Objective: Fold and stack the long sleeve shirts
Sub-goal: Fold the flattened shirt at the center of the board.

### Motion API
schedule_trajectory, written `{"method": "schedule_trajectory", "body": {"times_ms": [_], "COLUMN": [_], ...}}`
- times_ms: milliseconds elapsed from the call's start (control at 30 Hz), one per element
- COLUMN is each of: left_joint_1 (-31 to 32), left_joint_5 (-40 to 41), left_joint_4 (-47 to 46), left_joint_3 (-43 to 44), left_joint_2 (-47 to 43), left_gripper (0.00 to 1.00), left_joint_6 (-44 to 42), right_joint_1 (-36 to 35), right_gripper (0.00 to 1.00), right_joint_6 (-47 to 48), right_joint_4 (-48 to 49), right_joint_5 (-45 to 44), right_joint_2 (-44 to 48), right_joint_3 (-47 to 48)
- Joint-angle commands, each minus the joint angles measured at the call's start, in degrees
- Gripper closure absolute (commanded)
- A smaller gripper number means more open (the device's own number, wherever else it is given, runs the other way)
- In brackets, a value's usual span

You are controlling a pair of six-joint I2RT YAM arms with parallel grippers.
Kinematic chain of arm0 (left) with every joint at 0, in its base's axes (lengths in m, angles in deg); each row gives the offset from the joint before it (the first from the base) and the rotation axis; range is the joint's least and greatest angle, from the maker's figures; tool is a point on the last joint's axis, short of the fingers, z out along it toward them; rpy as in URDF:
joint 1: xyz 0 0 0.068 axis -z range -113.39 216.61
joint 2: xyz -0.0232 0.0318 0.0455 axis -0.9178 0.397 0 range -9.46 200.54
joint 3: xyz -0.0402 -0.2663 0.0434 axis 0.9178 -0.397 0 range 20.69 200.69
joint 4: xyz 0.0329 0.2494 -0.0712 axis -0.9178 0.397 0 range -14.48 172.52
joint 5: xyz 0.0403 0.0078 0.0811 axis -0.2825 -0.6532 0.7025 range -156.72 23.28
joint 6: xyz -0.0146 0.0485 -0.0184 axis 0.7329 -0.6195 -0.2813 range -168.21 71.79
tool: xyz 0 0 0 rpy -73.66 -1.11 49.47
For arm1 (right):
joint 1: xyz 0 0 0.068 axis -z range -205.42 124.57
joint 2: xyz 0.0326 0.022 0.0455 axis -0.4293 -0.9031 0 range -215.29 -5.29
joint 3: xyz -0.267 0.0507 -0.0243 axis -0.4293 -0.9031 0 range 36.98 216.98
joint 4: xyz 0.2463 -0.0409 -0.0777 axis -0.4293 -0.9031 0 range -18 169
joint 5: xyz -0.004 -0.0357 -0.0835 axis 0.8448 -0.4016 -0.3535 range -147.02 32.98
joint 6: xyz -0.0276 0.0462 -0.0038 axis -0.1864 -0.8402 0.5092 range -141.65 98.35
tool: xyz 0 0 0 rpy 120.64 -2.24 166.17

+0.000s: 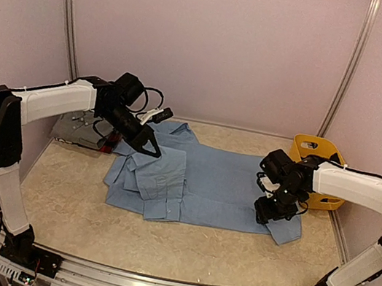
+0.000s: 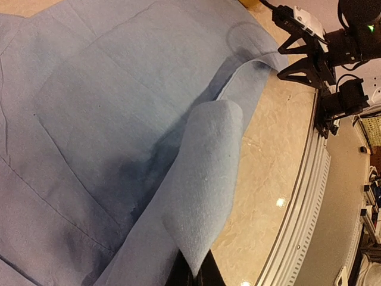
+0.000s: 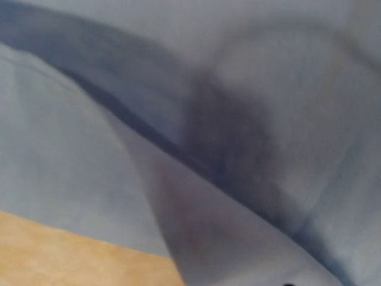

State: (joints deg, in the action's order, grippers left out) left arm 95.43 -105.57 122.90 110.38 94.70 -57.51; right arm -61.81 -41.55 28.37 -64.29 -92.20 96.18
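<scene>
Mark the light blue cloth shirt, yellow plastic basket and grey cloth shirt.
light blue cloth shirt (image 1: 220, 185), top view, flat middle panel
yellow plastic basket (image 1: 316, 140), top view, far rim
grey cloth shirt (image 1: 69, 129), top view, exposed near part

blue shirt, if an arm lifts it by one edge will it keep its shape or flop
Likely floppy: the edge of the blue shirt pinched in the left gripper curls and sags. Probably light, since a small pinch lifts that flap. Pushed, it would likely bunch, as its rumpled folds suggest.
</scene>
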Motion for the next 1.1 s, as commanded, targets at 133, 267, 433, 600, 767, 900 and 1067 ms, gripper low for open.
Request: {"method": "schedule_trajectory", "body": {"times_ms": [133,267,433,600,767,900,1067], "left_joint_1": [0.3,0.3,0.3,0.3,0.2,0.1,0.0], "left_joint_5": [-1.6,-1.5,-1.6,-1.6,-1.2,-0.8,-0.4], "left_joint_4": [-0.9,-0.8,-0.8,-1.0,-0.9,-0.9,-1.0], "left_joint_3": [1.2,1.1,1.0,0.8,0.6,0.5,0.6], "left_joint_2": [1.2,1.2,1.2,1.6,1.4,1.6,1.9], "left_gripper": [1.0,1.0,1.0,1.0,1.0,1.0,1.0], "left_joint_6": [-0.7,-0.7,-0.8,-0.8,-1.1,-1.0,-0.8], "right_joint_1": [-1.0,-1.0,-1.1,-1.1,-1.0,-1.0,-0.5], "right_gripper": [0.41,0.41,0.48,0.62,0.72,0.78,0.81], "right_joint_6": [-2.0,-3.1,-4.0,-5.0,-5.7,-6.1,-5.9], "right_joint_4": [-5.2,-5.7,-6.6,-7.8,-8.8,-10.3,-11.7], "right_joint_5": [-5.1,-6.9,-9.1,-10.5,-12.2,-14.2,-15.8], "right_joint_2": [-4.4,-6.6,-8.5,-8.5,-8.3,-9.0,-9.0], "right_joint_3": [-0.8,-0.7,-0.4,0.0,0.8,2.1,4.2]}}
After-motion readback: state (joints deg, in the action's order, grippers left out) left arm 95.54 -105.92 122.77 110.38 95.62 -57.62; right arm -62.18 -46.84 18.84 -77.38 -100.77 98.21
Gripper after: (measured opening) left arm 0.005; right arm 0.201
